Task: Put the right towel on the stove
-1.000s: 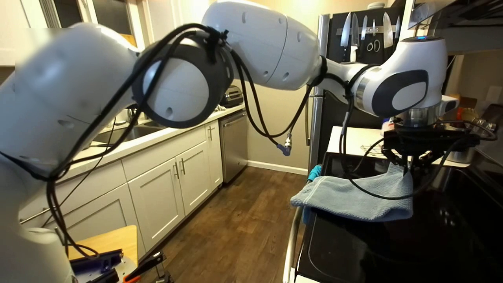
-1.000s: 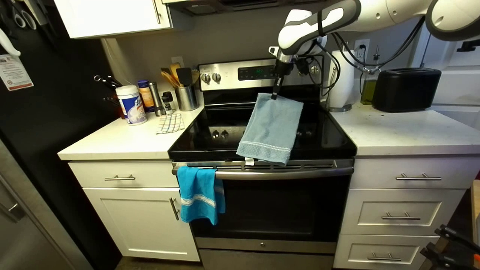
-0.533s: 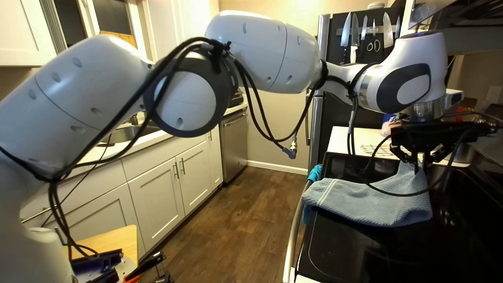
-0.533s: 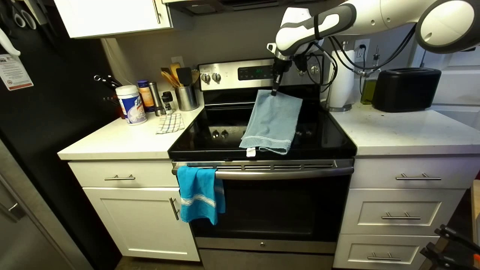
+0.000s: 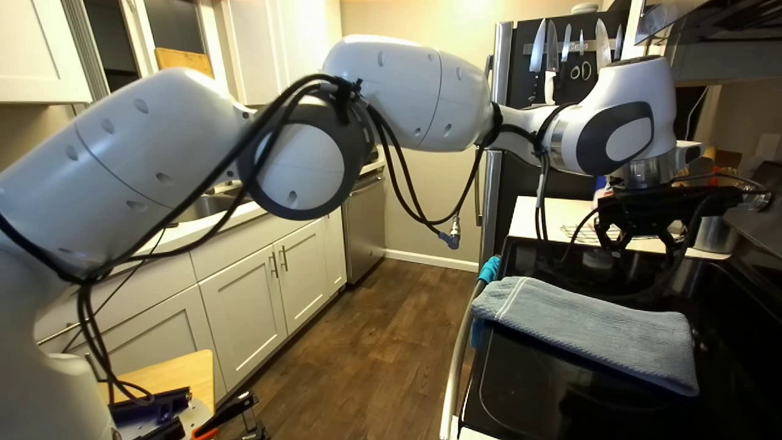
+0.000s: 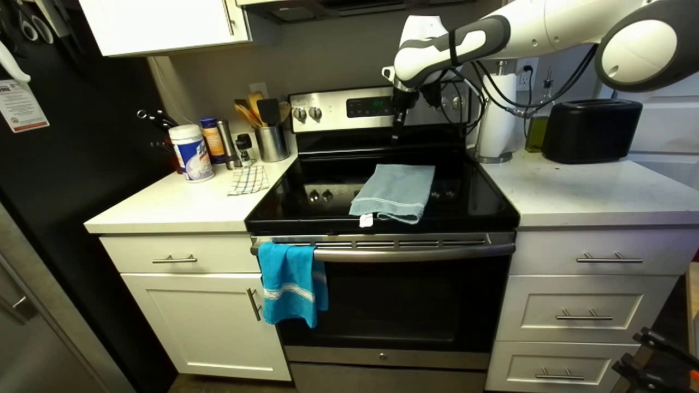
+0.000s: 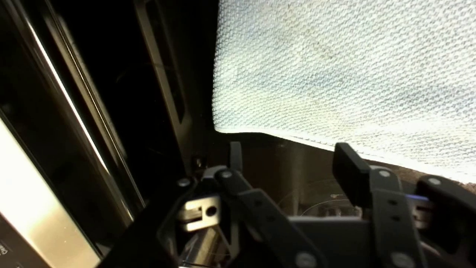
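Black stovetop (image 6: pixel 295 204) | light-blue towel (image 6: pixel 396 191) lies on it, 6 o'clock from the gripper (image 6: pixel 395 136) in an exterior view; jaws wide, nothing in them | placing looks done imo; just backing off to go

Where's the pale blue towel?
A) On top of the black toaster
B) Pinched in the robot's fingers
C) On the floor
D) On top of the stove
D: in both exterior views the pale blue towel lies on the stove, and the fingers are spread open, clear of it.
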Robot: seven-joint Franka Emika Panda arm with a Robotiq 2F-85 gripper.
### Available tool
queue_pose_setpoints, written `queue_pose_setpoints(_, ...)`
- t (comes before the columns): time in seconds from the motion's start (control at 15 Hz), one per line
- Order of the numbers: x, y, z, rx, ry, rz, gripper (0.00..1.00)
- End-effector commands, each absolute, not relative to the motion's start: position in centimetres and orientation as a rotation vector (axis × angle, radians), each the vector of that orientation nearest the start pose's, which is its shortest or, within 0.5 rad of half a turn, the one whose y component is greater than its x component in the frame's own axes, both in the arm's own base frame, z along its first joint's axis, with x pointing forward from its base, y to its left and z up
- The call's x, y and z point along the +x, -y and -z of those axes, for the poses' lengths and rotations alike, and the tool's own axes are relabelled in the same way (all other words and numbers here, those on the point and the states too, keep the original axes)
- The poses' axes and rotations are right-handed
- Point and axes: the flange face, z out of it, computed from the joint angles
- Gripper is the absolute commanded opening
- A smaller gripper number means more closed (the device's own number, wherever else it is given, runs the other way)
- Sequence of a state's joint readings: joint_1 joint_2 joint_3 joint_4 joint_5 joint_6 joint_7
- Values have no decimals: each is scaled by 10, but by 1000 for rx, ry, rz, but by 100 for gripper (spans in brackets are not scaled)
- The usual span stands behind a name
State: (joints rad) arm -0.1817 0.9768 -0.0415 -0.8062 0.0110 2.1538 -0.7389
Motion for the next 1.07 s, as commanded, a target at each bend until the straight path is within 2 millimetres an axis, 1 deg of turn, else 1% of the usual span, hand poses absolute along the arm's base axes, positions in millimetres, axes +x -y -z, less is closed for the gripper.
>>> queue_pose_setpoints(0.0, 807, 146, -377, -3198, 853, 485, 96)
queue_pose_setpoints(0.13, 806, 123, -377, -3160, 869, 462, 100)
queue_pose_setpoints(0.27, 806, 98, -376, -3117, 897, 443, 100)
queue_pose_setpoints(0.53, 804, 39, -379, -3058, 911, 412, 100)
queue_pose_setpoints(0.8, 795, -27, -380, -3025, 915, 393, 100)
queue_pose_setpoints(1.0, 781, -78, -378, -3006, 904, 372, 100)
